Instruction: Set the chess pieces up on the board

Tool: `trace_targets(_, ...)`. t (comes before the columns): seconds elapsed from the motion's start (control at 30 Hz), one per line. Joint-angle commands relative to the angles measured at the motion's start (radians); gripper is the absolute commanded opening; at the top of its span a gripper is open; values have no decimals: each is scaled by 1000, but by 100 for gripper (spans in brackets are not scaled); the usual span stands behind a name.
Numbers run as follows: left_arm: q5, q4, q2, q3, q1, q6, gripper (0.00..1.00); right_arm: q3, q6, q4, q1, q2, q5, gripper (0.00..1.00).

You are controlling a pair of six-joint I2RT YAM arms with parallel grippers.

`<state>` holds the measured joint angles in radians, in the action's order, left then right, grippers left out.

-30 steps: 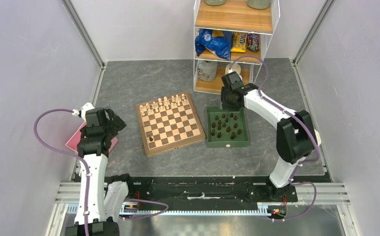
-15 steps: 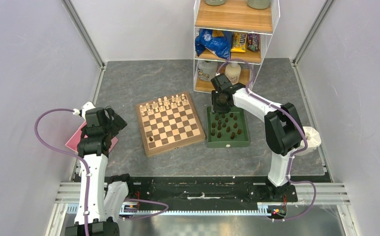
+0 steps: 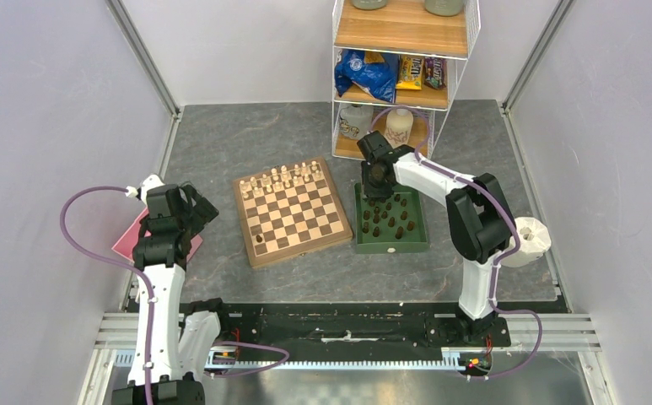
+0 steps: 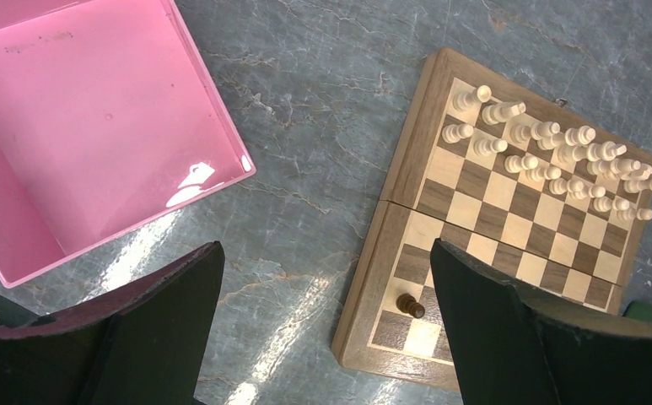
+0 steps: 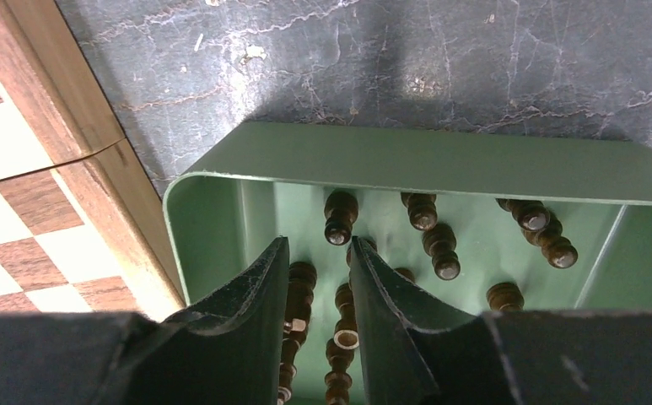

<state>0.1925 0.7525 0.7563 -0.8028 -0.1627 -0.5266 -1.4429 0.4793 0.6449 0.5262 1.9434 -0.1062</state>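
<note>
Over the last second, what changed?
The right claw swung left along the far end of the green tray, jaws narrowing over the dark chess pieces; whether one is gripped is unclear. The open left claw, the board and its lone dark piece stayed put.

The dark chessmen crowd the green tray, seemingly leaving little finger room between them, while the board has open near rows save one dark piece, pale chessmen walling its far edge.

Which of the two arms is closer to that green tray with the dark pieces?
Right. The right fingers hang over the green tray's far-left corner; the left fingers hover left of the chessboard, beside the pink box.
</note>
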Motion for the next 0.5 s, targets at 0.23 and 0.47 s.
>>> trace_targets(0.23,-24,-40,-5,4,-8,-19,99,-60,6,-2,-3,43,-30,38)
trace_targets(0.47,-28,-43,-5,5,-7,-19,99,-70,-3,5,-3,53,-53,34)
